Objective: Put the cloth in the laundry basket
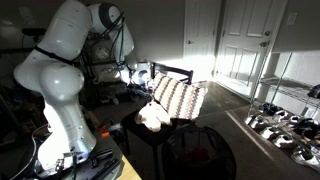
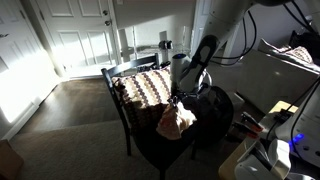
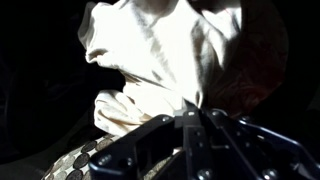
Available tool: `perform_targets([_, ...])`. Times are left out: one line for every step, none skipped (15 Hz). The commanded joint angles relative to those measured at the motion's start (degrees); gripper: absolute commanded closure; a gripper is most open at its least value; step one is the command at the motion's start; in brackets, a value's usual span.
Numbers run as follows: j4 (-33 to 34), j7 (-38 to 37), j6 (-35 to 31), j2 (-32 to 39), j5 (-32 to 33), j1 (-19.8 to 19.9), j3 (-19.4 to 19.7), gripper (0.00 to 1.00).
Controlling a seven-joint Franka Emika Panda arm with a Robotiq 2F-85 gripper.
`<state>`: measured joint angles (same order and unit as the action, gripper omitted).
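Note:
The cloth is white and crumpled, and it hangs from my gripper, which is shut on its top edge. In both exterior views the cloth dangles over the front of a dark chair seat, under the gripper. The laundry basket is a dark round mesh tub standing beside the chair. In the wrist view a dark reddish part of the laundry basket shows behind the cloth.
A dark wooden chair holds a striped patterned cushion against its back. A wire shelf with shoes stands to one side. White doors lie behind. The robot base is close by.

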<state>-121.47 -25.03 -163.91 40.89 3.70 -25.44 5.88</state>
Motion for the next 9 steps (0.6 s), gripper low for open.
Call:
perform_targets([-8.53,1.38,-1.85,-8.24,0.1,-0.23,-0.07,0.99])
perform_targets([-9.68,1.24,-1.9,-9.59,0.19,-0.25,-0.09,0.99])
perform_targets([-10.8,1.27,-2.16,-10.87,0.3,-0.09,-0.18,0.99])
perform_targets([-11.78,1.29,-2.41,-11.97,0.4,0.07,-0.18,0.99])
perform_targets([-12.83,1.99,-2.53,-13.28,0.25,0.87,-0.7,0.99])
perform_targets([-13.87,2.56,-2.59,-14.54,0.44,1.3,-0.85,0.99])
perform_targets([-14.91,3.33,-2.82,-15.85,0.27,2.25,-1.33,0.99])
perform_targets([-15.87,3.76,-2.96,-17.14,0.44,2.73,-1.25,0.99])
perform_targets([-16.75,4.5,-3.14,-18.37,0.59,3.49,-1.26,0.99])
